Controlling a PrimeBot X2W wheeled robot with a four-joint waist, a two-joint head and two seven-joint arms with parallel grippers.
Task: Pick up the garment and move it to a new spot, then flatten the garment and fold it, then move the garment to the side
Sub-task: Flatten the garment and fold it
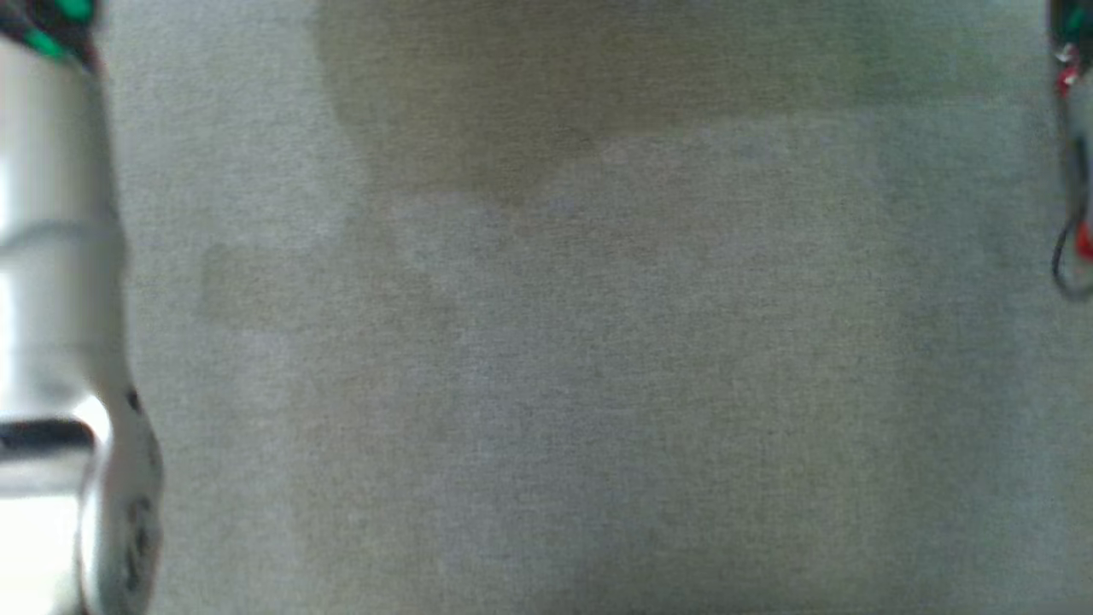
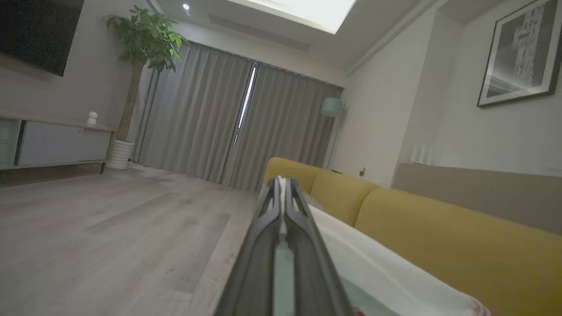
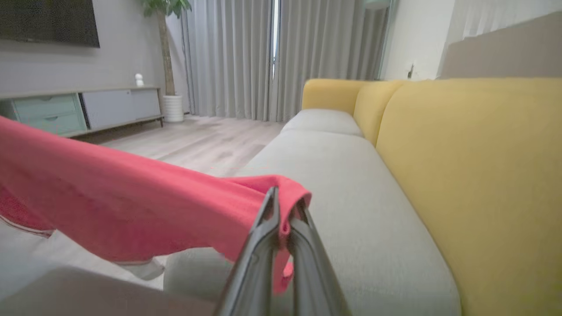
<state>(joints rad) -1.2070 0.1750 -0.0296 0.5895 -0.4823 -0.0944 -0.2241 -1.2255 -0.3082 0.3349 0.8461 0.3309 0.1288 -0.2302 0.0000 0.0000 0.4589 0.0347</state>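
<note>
while the right gripper [image 3: 283, 208] is clamped on an edge of the pink garment [image 3: 131, 206], the cloth hangs stretched above the grey sofa seat [image 3: 351, 197]. left gripper [image 2: 284, 186] is pinched tight too, cant tell if it's got anything tbh.

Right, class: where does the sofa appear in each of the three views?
Head view: the sofa, its grey seat fabric, apparently, across the middle.
Left wrist view: its yellow backrest, lower right.
Right wrist view: grey seat centre, yellow backrest right.
Shared landmark: grey curtains, behind the sofa's far end in both wrist views.
</note>
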